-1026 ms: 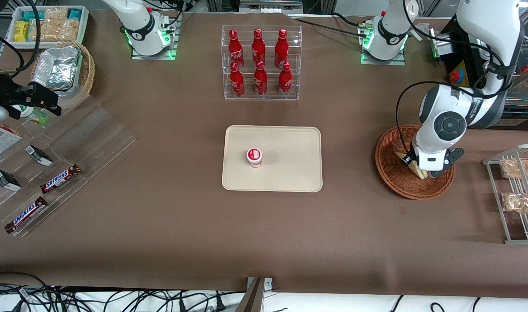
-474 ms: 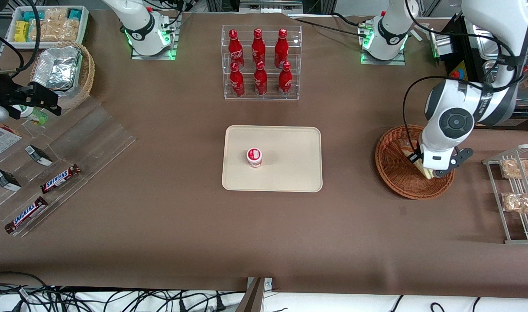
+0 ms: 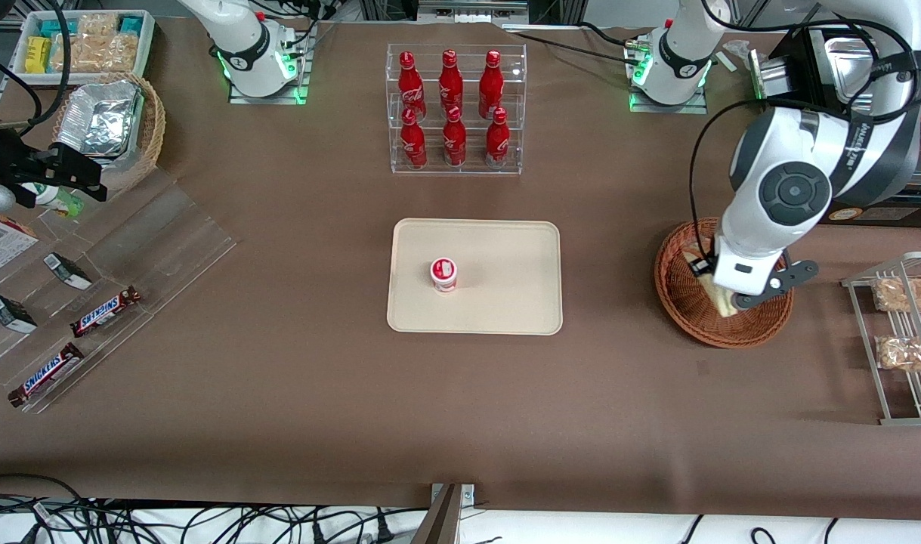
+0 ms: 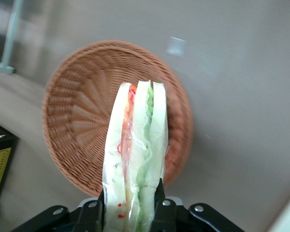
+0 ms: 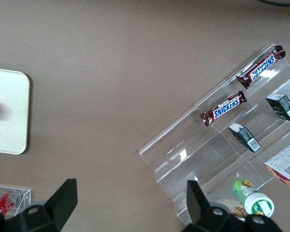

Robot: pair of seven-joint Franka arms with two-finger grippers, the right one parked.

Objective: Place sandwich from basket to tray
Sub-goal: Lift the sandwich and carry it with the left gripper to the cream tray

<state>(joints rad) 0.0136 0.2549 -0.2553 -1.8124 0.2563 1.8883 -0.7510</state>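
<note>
Your wrist camera shows what the front view hides: the gripper (image 4: pixel 131 205) is clamped on the sandwich (image 4: pixel 135 159), lifted above the basket (image 4: pixel 82 130). The wedge's long axis runs straight out from the fingers, a clear-wrapped stack of white bread with red and green filling. From the front, you only glimpse a pale edge of it under the gripper (image 3: pixel 721 302), over the basket (image 3: pixel 683 302), well apart from the tray (image 3: pixel 505 257).

Bench (image 3: pixel 294 393) covered in brown matte sheet, evenly lit, soft shadows. Cable tangle (image 3: pixel 128 521) over what looks like a white surface along the edge nearest the front camera. Aluminium frame profiles (image 3: pixel 471 9) at the bench's farthest edge; room past that too dark to read.
</note>
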